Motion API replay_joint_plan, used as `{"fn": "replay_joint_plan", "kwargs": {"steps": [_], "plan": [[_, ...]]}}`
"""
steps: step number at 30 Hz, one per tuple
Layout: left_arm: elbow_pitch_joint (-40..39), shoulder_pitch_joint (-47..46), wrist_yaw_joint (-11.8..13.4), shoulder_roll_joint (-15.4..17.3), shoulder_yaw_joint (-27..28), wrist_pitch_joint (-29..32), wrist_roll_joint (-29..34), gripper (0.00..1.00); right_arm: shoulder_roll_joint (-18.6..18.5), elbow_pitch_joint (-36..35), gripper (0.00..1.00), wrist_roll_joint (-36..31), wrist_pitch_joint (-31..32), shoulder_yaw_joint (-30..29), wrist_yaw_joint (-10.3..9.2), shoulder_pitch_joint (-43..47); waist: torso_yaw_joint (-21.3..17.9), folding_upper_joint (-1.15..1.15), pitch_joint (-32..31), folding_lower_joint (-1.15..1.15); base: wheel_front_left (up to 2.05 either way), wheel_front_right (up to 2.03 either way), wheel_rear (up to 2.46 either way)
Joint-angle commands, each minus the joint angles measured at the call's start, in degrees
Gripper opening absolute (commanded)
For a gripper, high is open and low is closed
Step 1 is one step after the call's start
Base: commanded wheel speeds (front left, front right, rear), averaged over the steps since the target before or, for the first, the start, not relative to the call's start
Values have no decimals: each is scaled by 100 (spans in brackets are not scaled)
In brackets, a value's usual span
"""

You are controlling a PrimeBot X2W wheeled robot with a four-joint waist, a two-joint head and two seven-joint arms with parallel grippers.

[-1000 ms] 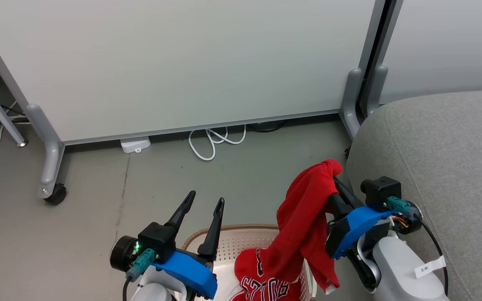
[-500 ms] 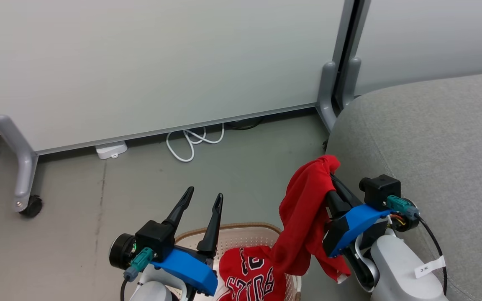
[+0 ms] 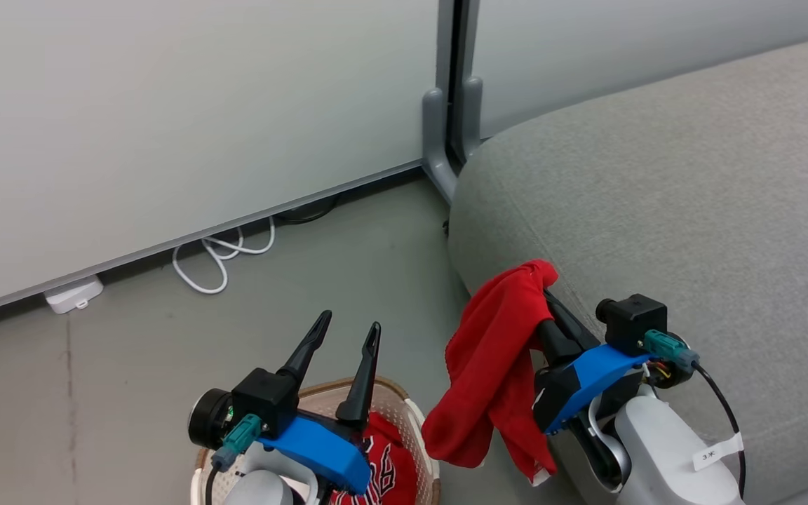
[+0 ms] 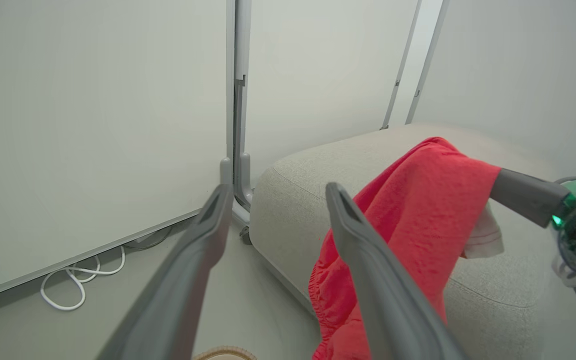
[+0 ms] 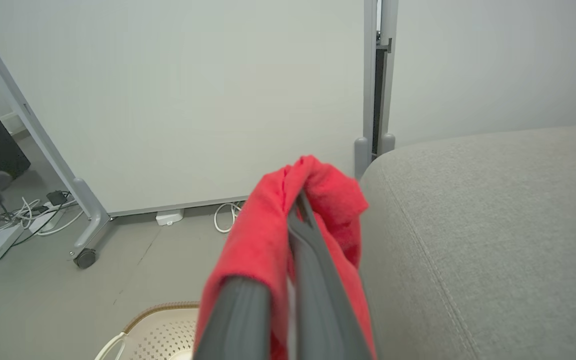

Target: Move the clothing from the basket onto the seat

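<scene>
My right gripper [image 3: 546, 293] is shut on the plain red shirt [image 3: 495, 358], which drapes over its fingers and hangs beside the grey seat's [image 3: 656, 196] front left edge, clear of the basket. The right wrist view has the shirt [image 5: 263, 235] bunched round the closed fingertips, with the seat [image 5: 493, 210] to the right. The red jersey [image 3: 383, 470] lies in the cream basket [image 3: 407, 410] at the bottom. My left gripper [image 3: 349, 321] stands open over the basket with nothing in it. In the left wrist view its fingers [image 4: 218, 200] frame the shirt [image 4: 418, 200] and the seat [image 4: 308, 165].
White partition panels on grey feet [image 3: 439, 140] stand behind the floor and the seat. A white cable coil [image 3: 218, 256] and a small white box [image 3: 73, 294] lie at the panel's foot. A castor leg [image 5: 85, 255] and more cables show at the left of the right wrist view.
The camera has turned right, so the whole picture shifted left. The shirt's hanging end has come out of the basket and now hangs nearer the seat's edge. Both gripper states are unchanged.
</scene>
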Motion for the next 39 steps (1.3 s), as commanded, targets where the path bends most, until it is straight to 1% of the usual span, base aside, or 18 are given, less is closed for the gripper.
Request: {"fn": "replay_joint_plan", "kwargs": {"steps": [1, 11, 19, 25, 33, 36, 39], "plan": [[-8, -53, -12, 6, 11, -18, 3, 100, -13, -28, 0, 25, -20, -2, 1, 34, -221, 0, 60, 0, 0, 0, 0], [153, -140, -12, 50, 2, -18, 6, 100, -11, -118, 0, 90, -23, 32, 1, 82, -959, 0, 213, 0, 0, 0, 0], [231, -143, -13, 88, 0, -18, 19, 100, -9, -141, 0, 126, -27, 41, 1, 135, -1342, 0, 259, 0, 0, 0, 0], [233, -159, -13, 87, -23, -18, 32, 100, -9, -165, 0, 126, -29, 24, 1, 165, -1439, 0, 294, 0, 0, 0, 0], [234, -190, -13, 99, -49, -18, -27, 100, -10, -158, 0, 91, -30, 26, 1, 102, -1408, 0, 312, 0, 0, 0, 0], [216, -219, -13, 100, -71, -18, -28, 100, -10, -126, 0, -7, -28, -76, 1, -83, -1373, 0, 355, 0, 0, 0, 0], [177, -265, -13, 124, -73, -18, -7, 100, -12, -87, 0, -23, 36, -301, 1, -301, -1345, 0, 441, 0, 0, 0, 0]]}}
